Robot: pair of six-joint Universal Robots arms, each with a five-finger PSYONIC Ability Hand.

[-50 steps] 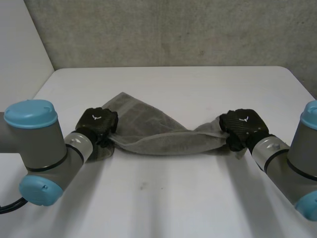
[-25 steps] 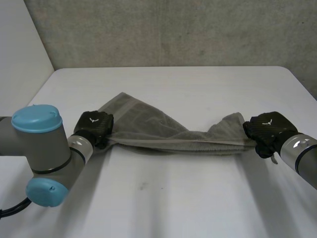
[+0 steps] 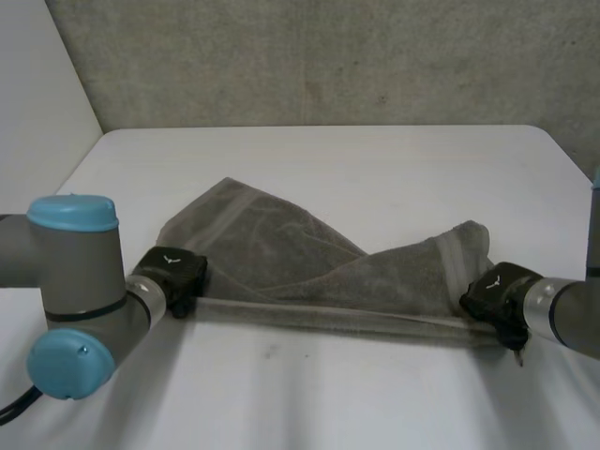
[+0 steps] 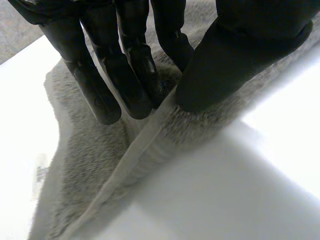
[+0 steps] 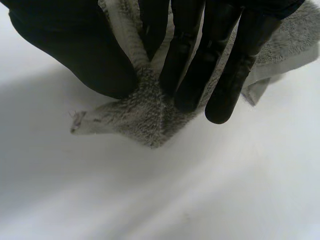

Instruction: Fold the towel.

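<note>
The left robot hand (image 3: pixel 173 279) is sitting nearer the front of the bench (image 3: pixel 328 155) than a second ago, and it is gripping the left near corner of the towel (image 3: pixel 309 267), its fingers (image 4: pixel 125 75) squeezing the hem against the thumb in the left wrist view. Between the two hands the towel is now lying wider and flatter on the bench: its near edge is running as one taut, nearly straight line, where before it was bunching into a narrow, sagging band (the far part is still lying in loose folds). The right robot hand (image 3: pixel 495 302) is now standing farther to the right and closer to the front, and it is pinching the right near corner, with grey pile gathering between its thumb and fingers (image 5: pixel 190 75) in the right wrist view. Counting up, one towel is lying on one bench, and two robot hands are holding it, one at each end.
</note>
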